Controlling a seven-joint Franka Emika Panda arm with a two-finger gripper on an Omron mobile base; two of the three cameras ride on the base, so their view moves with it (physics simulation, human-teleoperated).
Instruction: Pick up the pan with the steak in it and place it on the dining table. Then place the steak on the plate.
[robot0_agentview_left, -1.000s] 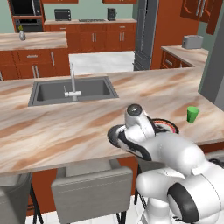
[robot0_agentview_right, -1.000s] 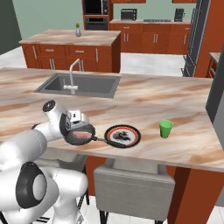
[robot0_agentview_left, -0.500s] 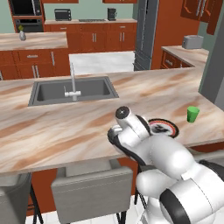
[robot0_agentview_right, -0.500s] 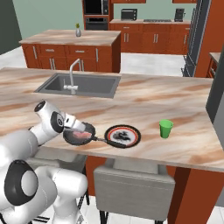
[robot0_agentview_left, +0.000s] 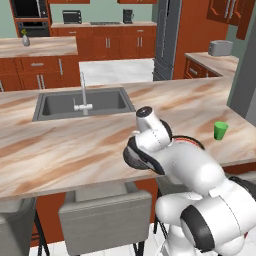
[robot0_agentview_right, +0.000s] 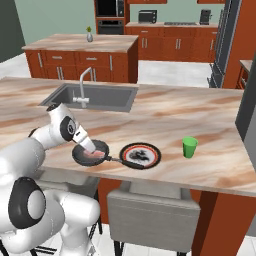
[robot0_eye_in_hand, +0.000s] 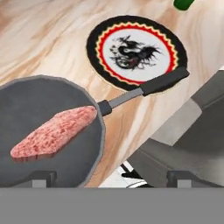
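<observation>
The pan sits near the table's front edge, steak inside, handle lying on the plate; the jaws hang wide open above the pan, holding nothing; a bump could push the pan off the edge.

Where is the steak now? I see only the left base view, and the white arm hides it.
Observer: The pinkish-red raw steak lies inside the round dark grey frying pan.
Operator: Where does the pan stand?
Observer: On the marble dining table; only its handle tip reaches over the round black red-ringed plate.
Operator: Does the robot hold anything?
Observer: No, the claw is open, empty, over the pan.
</observation>
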